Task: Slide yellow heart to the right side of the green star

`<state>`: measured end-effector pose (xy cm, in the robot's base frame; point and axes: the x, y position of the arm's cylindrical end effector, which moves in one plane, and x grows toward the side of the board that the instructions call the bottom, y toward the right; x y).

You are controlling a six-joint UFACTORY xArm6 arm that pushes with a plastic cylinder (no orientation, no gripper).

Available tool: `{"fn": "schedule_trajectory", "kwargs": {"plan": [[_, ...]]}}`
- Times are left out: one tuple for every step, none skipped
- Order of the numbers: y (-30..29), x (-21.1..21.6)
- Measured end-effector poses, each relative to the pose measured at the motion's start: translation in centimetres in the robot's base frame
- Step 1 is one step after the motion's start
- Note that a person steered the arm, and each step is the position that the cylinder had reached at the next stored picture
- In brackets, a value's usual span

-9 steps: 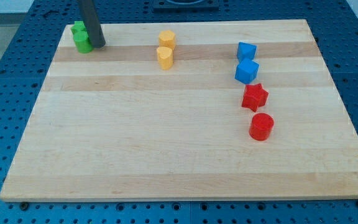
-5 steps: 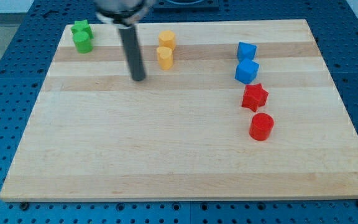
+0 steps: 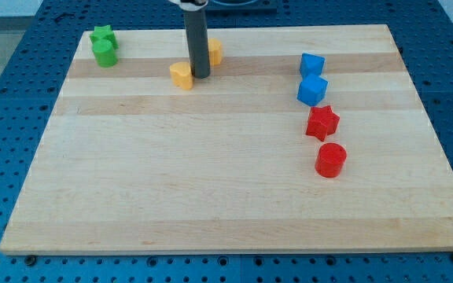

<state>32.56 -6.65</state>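
Note:
The yellow heart (image 3: 182, 75) lies on the wooden board (image 3: 226, 181) near the view's top, left of centre. My tip (image 3: 201, 75) stands right against the heart's right side. The rod partly hides a second yellow block (image 3: 215, 52) just behind it. The green star (image 3: 102, 36) sits in the board's top left corner, with another green block (image 3: 105, 53) touching it just below. The heart is well to the right of the star, about a hundred pixels away.
Two blue blocks (image 3: 312, 64) (image 3: 313, 90) stand at the upper right. A red star (image 3: 322, 123) and a red cylinder (image 3: 330, 159) lie below them. The board rests on a blue perforated table (image 3: 6, 102).
My tip moved from beside the green blocks, swung right and down, then came against the yellow heart's right side. The heart has slid left and slightly down from under the other yellow block.

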Motion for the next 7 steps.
{"fn": "schedule_trajectory", "kwargs": {"plan": [[-0.9, 3.0], [-3.4, 3.1], [-4.5, 1.1], [-5.7, -0.2], [-7.0, -1.3], [-8.2, -2.8], [-8.9, -4.0]]}}
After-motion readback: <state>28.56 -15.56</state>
